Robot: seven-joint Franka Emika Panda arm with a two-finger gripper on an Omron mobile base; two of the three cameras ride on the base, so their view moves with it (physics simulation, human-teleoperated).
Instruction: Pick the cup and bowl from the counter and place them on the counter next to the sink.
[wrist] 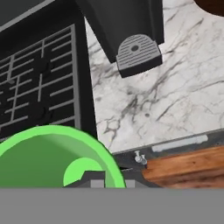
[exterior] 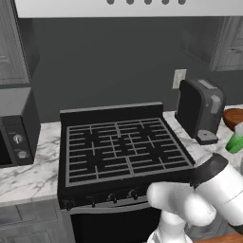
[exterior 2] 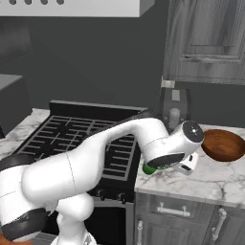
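Observation:
My gripper [exterior 2: 155, 168] is shut on the green cup [exterior 2: 149, 169] and holds it in the air over the counter's [exterior 2: 210, 181] front edge, right of the stove. The cup [exterior: 235, 141] hangs tilted at the right edge of the left base view. In the hand view I look into the cup's [wrist: 52, 157] open mouth, close up at the lower left. The reddish-brown bowl [exterior 2: 223, 145] rests on the marble behind and to the right of the hand, and its rim [wrist: 213, 5] peeks in at the top right of the hand view. The sink is out of view.
A dark coffee machine [exterior 2: 173, 111] stands at the back of the counter between the stove [exterior: 121, 147] and the bowl [exterior: 233, 116]. A microwave [exterior: 14, 128] sits on the counter left of the stove. Bare marble [wrist: 170, 96] lies in front of the machine.

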